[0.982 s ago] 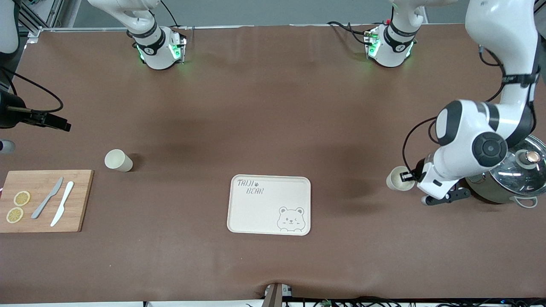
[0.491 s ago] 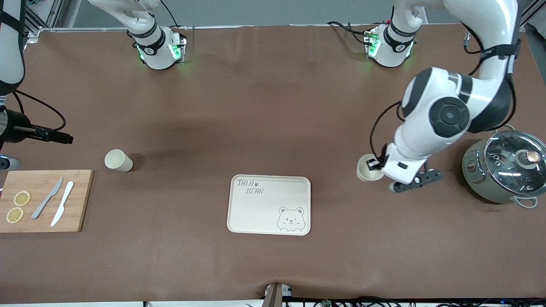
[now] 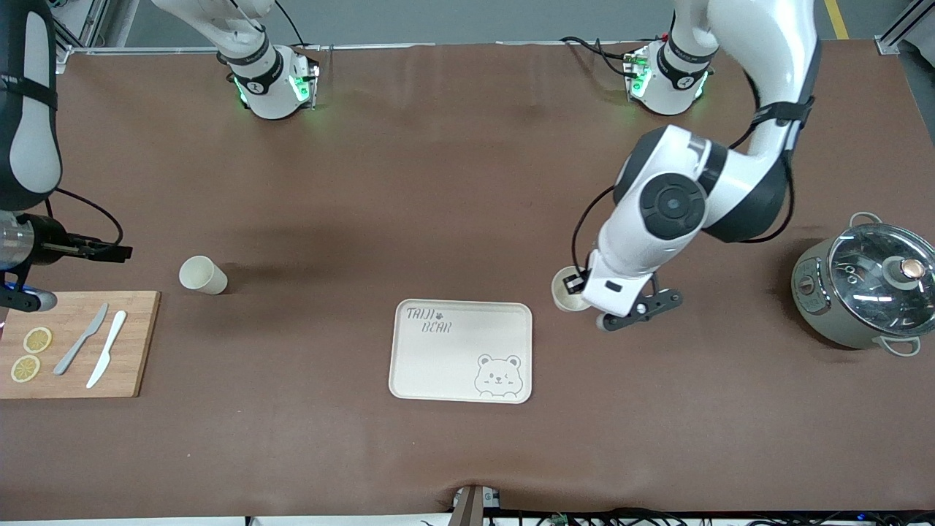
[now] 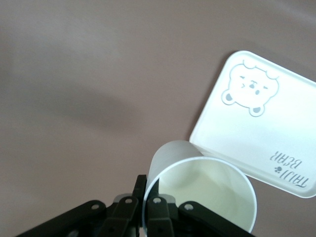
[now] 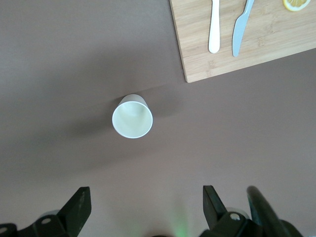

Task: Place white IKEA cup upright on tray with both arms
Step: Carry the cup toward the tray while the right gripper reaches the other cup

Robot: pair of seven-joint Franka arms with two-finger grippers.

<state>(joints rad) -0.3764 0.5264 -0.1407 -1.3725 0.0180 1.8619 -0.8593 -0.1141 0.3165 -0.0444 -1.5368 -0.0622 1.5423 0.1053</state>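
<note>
Counted items were two cups (image 3: 202,275) (image 3: 566,298), one tray (image 3: 462,351), one cutting board (image 3: 139,343), two knives (image 3: 80,339) (image 3: 107,348), two lemon slices (image 3: 37,340) (image 3: 25,368), one pot (image 3: 862,286).

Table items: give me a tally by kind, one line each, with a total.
Cups: 2, one in the left pincer as held cup, one free cup
Tray: 1
Cutting board: 1
Knives: 2, grey knife, white knife
Lemon slices: 2
Lidded pot: 1
Total: 9
</note>
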